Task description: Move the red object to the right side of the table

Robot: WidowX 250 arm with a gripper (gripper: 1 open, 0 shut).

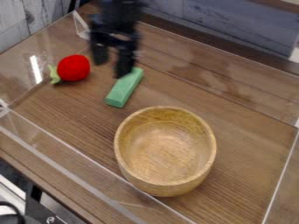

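Observation:
The red object (73,67) is a small round toy fruit with a green leaf at its lower left, lying on the left part of the table (233,96). My gripper (114,59) hangs open above the tabletop, just right of the red object and over the far end of a green block; it is blurred by motion. Nothing sits between its fingers.
A green rectangular block (125,87) lies slanted in the middle. A wooden bowl (165,149) stands at the front centre. Low clear acrylic walls (70,179) edge the tabletop.

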